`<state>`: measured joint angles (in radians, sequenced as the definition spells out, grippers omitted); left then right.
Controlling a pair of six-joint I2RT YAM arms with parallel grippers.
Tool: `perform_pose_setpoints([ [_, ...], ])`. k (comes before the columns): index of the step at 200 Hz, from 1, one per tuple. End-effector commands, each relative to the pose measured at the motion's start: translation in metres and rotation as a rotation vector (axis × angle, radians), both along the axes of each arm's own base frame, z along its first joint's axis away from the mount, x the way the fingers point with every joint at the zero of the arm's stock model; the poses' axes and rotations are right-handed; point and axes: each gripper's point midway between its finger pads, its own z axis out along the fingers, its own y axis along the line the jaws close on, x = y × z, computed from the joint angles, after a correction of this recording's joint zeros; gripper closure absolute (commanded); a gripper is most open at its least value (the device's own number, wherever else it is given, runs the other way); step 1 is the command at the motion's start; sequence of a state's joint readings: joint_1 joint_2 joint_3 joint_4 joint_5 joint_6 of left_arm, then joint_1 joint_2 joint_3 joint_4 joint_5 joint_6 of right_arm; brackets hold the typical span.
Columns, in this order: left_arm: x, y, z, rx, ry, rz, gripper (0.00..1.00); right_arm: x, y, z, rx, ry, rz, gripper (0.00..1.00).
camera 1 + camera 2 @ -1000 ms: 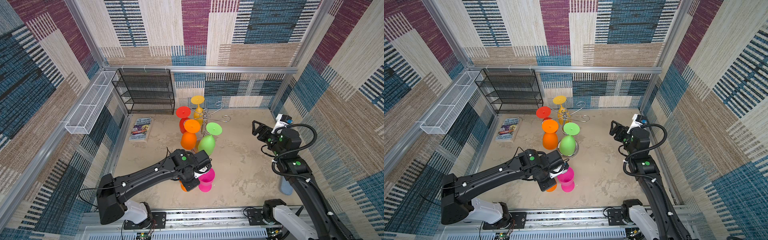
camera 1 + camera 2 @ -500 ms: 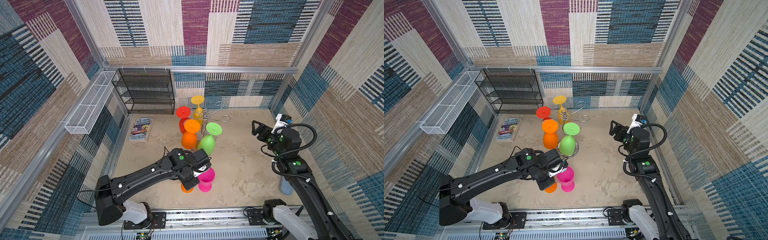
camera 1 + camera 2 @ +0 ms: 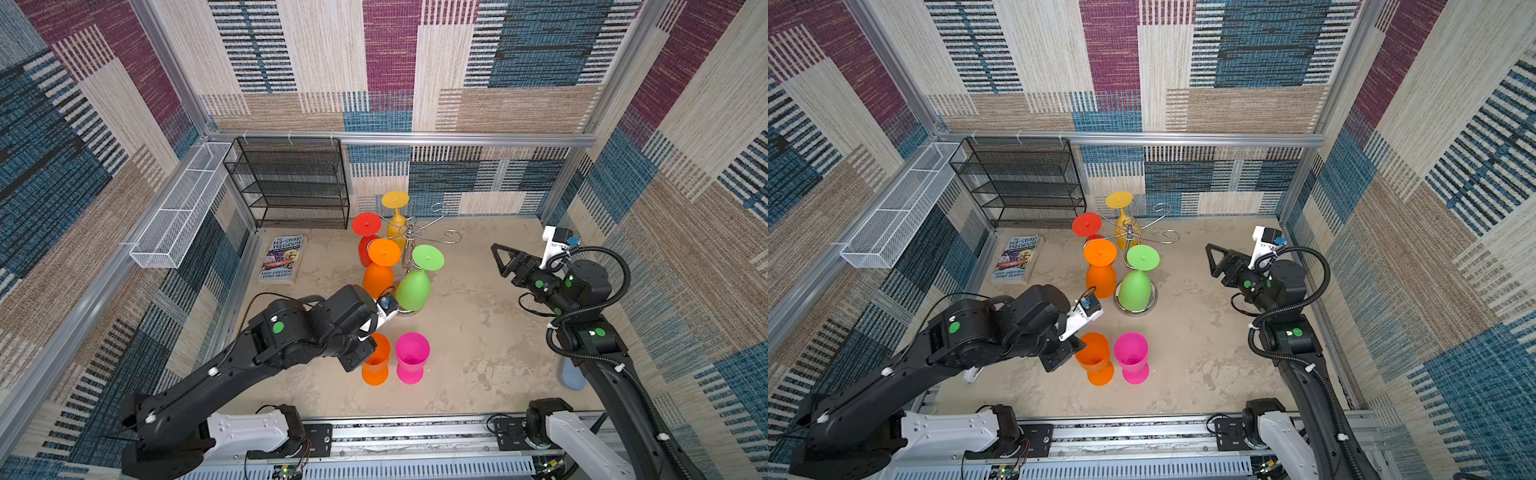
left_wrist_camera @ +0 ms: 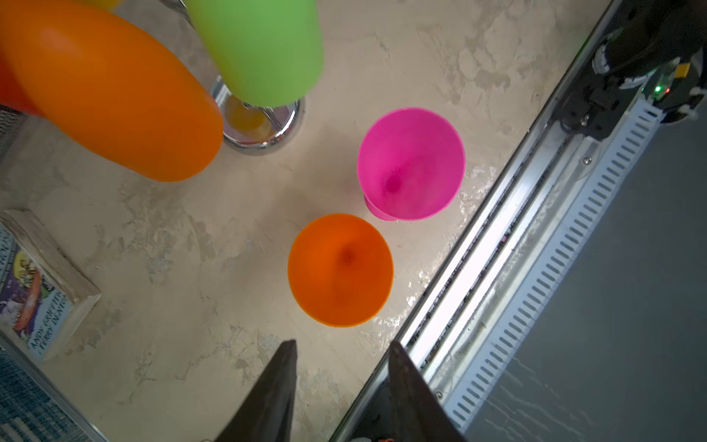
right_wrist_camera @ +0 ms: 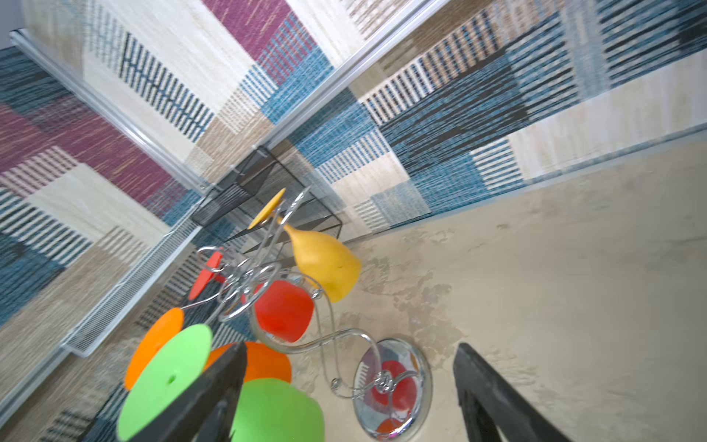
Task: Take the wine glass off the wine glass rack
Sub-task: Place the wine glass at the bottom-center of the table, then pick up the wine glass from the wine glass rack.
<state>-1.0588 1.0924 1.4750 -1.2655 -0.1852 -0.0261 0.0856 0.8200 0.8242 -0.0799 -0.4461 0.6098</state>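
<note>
In both top views, the left gripper (image 3: 357,359) sits just beside an upright orange plastic wine glass (image 3: 376,362). The glass stands on the beige tabletop (image 3: 478,332) next to an upright pink plastic wine glass (image 3: 411,358). A second ago those jaws were clamped at the orange glass; now they have parted and let it go. Behind, the shiny chrome wine glass rack (image 3: 409,235) carries four inverted glasses: yellow, red, orange and green. The right gripper (image 3: 498,261) hovers well apart from it, spread wide and empty.

In the left wrist view, we see two dark fingers (image 4: 281,382) apart, the orange glass clear of them.

In the right wrist view, open fingers frame the rack, with the hanging green plastic wine glass (image 5: 275,413) nearest. We judge this glass delivered, with four left to lift.
</note>
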Motion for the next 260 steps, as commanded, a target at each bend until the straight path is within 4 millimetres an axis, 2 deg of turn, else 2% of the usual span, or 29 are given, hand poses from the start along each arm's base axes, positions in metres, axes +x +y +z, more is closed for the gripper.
perform_pose_setpoints([
  [1,0.021,0.008,0.042,-0.166,-0.189,0.107,0.54,-0.025,0.029,0.023,0.066,-0.068,0.209,0.2],
  [20,0.023,0.006,0.069,-0.346,-0.286,0.114,0.41,-0.041,0.046,0.03,0.109,-0.082,0.355,0.24],
  [35,0.026,0.008,0.081,-0.422,-0.342,0.129,0.39,-0.048,0.057,0.03,0.161,-0.043,0.445,0.27],
  [56,0.034,0.009,0.089,-0.442,-0.391,0.157,0.38,-0.049,0.063,0.026,0.18,0.002,0.479,0.28],
  [91,0.045,-0.003,0.085,-0.412,-0.402,0.156,0.38,-0.05,0.085,0.013,0.216,0.075,0.557,0.33],
  [122,0.045,-0.011,0.084,-0.421,-0.393,0.133,0.37,-0.05,0.103,0.011,0.234,0.094,0.596,0.4],
  [164,0.044,-0.013,0.084,-0.429,-0.383,0.12,0.38,-0.045,0.112,0.018,0.257,0.077,0.622,0.51],
  [212,0.043,-0.013,0.083,-0.425,-0.38,0.111,0.37,-0.038,0.125,0.011,0.269,0.105,0.65,0.52],
  [260,0.045,-0.014,0.079,-0.416,-0.375,0.107,0.37,-0.031,0.13,0.014,0.27,0.103,0.654,0.54],
])
